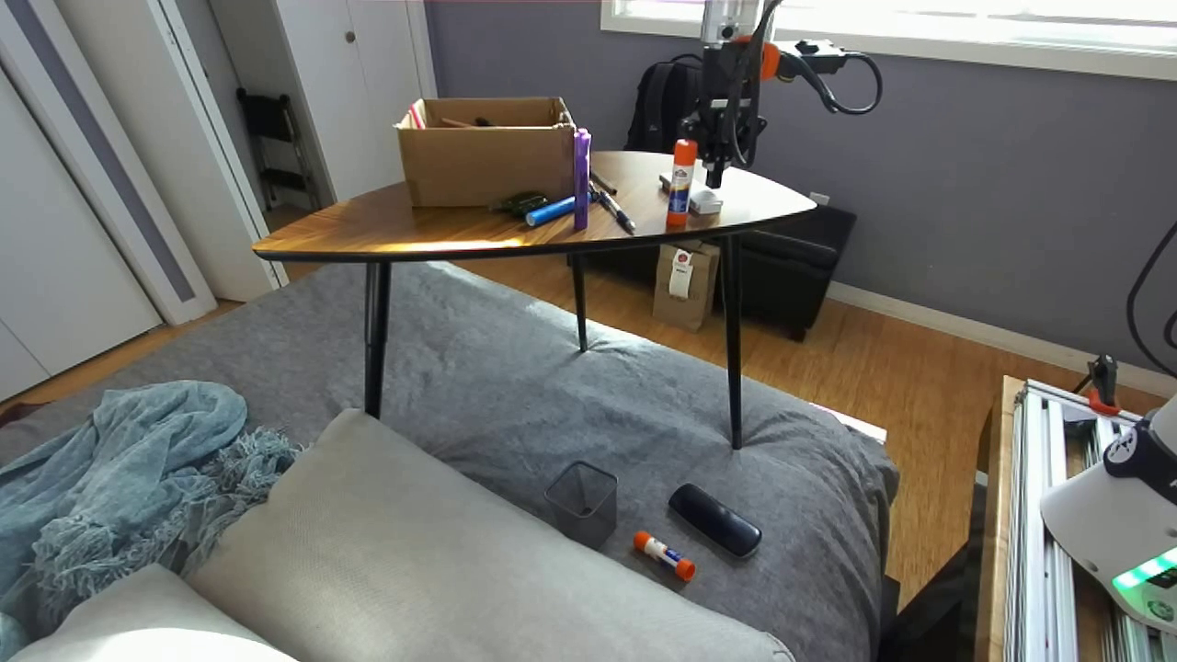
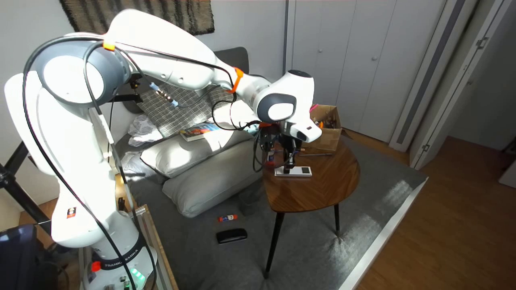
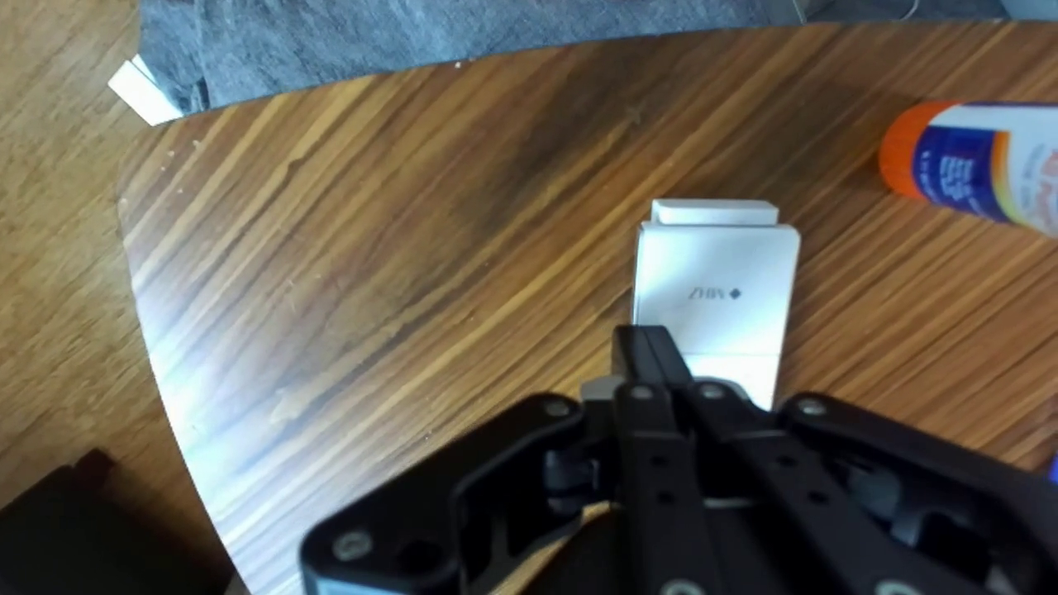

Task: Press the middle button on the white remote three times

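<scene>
The white remote [image 1: 706, 202] lies flat on the wooden table near its edge. In an exterior view the remote [image 2: 297, 172] has a dark square at one end. In the wrist view, the remote [image 3: 717, 277] shows a plain end with small lettering; its other end and the middle button are hidden by the gripper. My gripper [image 3: 643, 335] is shut, with its fingertips together and nothing between them. The gripper points down over the remote in both exterior views [image 1: 714, 180] [image 2: 287, 169]. I cannot tell whether the fingertips touch the remote.
An upright glue stick [image 1: 680, 184] stands close beside the remote; it also shows in the wrist view [image 3: 984, 161]. A purple marker [image 1: 581, 179], a blue marker [image 1: 552, 211] and pens [image 1: 614, 211] are farther along the table [image 1: 368, 225]. A cardboard box [image 1: 492, 165] stands behind them.
</scene>
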